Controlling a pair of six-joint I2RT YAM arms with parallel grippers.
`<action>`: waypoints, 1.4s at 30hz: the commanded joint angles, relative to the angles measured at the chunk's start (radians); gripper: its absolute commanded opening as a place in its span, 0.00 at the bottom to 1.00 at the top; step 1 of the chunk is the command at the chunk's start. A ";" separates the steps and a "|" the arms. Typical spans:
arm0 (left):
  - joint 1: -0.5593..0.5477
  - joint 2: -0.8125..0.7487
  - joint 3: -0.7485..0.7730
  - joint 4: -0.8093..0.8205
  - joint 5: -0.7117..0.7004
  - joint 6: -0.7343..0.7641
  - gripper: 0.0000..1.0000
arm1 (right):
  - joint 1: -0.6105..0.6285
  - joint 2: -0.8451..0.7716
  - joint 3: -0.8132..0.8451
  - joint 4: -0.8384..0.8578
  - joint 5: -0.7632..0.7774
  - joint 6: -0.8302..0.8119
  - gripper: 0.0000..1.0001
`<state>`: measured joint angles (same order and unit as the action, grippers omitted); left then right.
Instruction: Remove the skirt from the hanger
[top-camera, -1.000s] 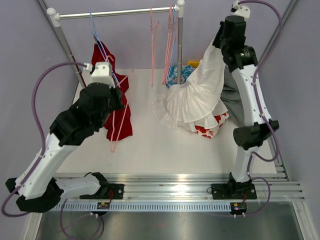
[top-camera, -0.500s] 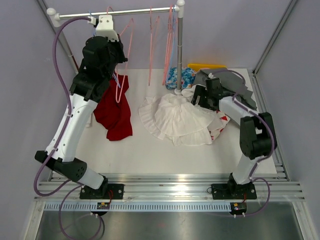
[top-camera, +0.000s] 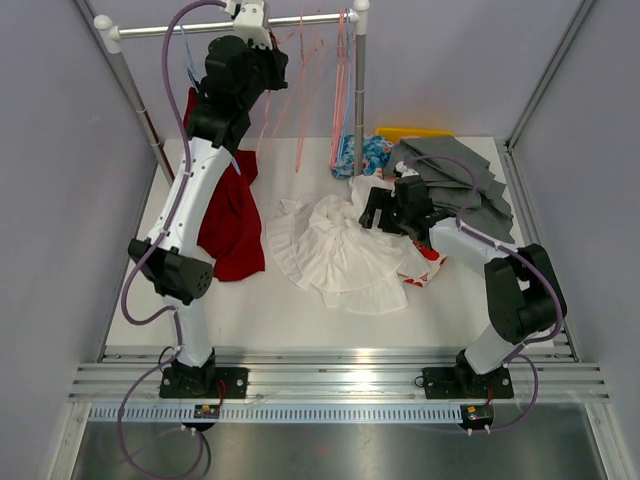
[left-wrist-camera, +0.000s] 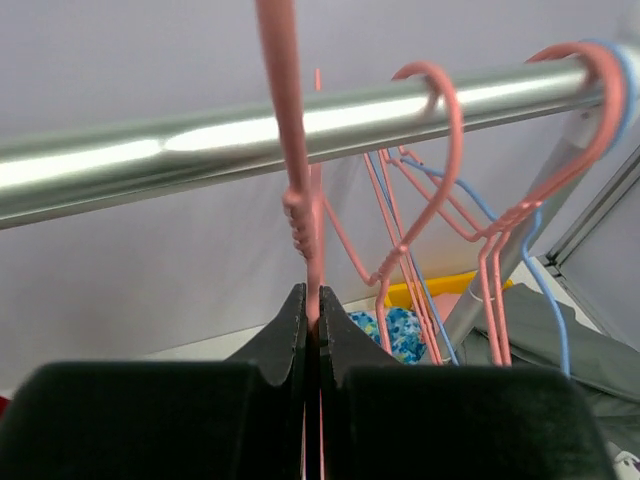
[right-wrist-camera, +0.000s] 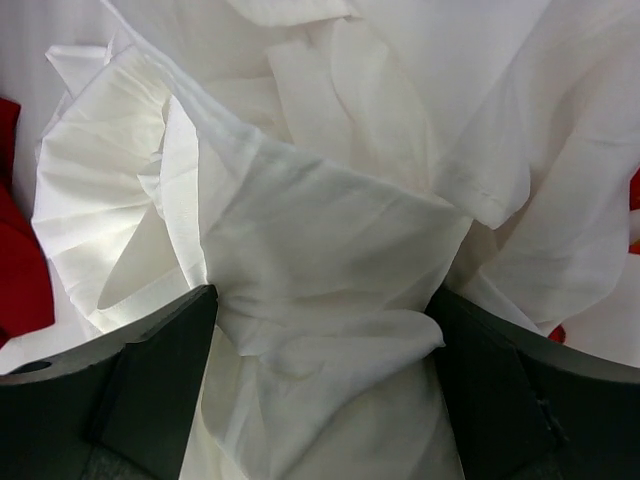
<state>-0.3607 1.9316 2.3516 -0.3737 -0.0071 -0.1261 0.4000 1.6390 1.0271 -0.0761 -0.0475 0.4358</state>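
Left gripper (left-wrist-camera: 311, 300) is clamping a pink hanger (left-wrist-camera: 285, 130) at the rail (left-wrist-camera: 150, 150), with the hanger's lower part hiding behind its fingers. Right gripper (right-wrist-camera: 322, 300), jaws wide apart, is straddling the white skirt (right-wrist-camera: 300, 180) lying crumpled on the table (top-camera: 300, 320). Contact with the cloth is hard to judge.

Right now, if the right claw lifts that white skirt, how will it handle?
Probably floppy: the white skirt lies crumpled in soft folds, so it should sag. Likely light: its ruffles look thin. Cloth bunched inside the open right claw could slip.
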 joint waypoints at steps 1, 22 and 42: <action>0.011 0.036 0.052 0.003 0.071 -0.055 0.00 | 0.030 -0.047 -0.038 -0.017 -0.045 0.024 0.91; 0.014 -0.333 -0.134 -0.240 -0.137 -0.043 0.93 | 0.063 -0.162 -0.116 -0.088 0.014 0.043 0.95; 0.134 -0.404 -0.356 -0.295 -0.324 -0.083 0.90 | 0.076 -0.361 -0.026 -0.518 0.386 0.084 1.00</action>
<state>-0.2466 1.5154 1.9987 -0.6910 -0.3126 -0.1925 0.4656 1.3338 0.9203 -0.4347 0.1574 0.4866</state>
